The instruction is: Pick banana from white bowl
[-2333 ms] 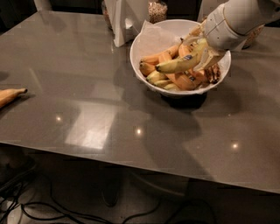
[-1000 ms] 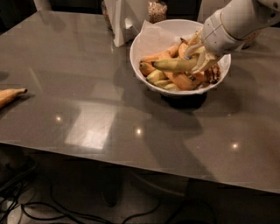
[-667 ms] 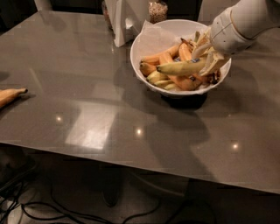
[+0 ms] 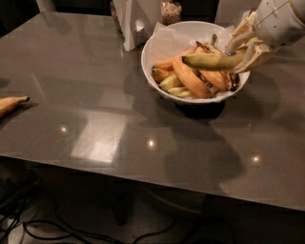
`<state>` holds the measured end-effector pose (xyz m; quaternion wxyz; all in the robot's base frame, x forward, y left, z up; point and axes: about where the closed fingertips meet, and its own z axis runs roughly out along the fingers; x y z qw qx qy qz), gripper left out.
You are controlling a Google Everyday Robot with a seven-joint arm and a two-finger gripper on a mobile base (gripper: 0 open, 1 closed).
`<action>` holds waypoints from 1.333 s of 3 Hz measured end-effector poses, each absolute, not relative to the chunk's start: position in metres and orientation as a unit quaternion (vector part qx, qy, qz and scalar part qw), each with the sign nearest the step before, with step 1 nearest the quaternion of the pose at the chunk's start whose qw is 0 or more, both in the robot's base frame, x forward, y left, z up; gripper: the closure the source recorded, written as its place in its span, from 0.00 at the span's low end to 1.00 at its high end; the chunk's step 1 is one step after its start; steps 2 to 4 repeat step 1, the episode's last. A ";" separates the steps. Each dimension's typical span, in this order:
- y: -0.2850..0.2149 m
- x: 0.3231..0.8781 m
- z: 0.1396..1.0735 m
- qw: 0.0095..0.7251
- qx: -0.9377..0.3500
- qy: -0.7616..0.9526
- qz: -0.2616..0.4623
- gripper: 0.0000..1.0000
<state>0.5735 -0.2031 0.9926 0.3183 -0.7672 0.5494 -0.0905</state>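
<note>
The greenish-yellow banana [image 4: 209, 60] is held level above the white bowl [image 4: 157, 44], lifted off the pile. My gripper [image 4: 247, 47] is at the upper right, over the bowl's right side, shut on the banana's right end. The bowl is lined with white paper and holds several shorter orange-toned bananas [image 4: 190, 80] and a darker, streaked one at the right.
A white holder [image 4: 136, 21] and a jar of grains [image 4: 170, 10] stand behind the bowl. Another banana [image 4: 10, 103] lies at the table's left edge. The grey table [image 4: 109, 119] is glossy. Cables lie on the floor below.
My gripper has risen and pulled back to the right, lifting the greenish-yellow banana up out of the pile in the bowl.
</note>
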 end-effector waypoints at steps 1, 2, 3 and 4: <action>-0.216 0.547 1.023 0.358 -0.751 0.551 -0.056 1.00; -0.216 0.547 1.023 0.358 -0.751 0.551 -0.056 1.00; -0.216 0.547 1.023 0.358 -0.751 0.551 -0.056 1.00; -0.216 0.547 1.023 0.358 -0.751 0.551 -0.056 1.00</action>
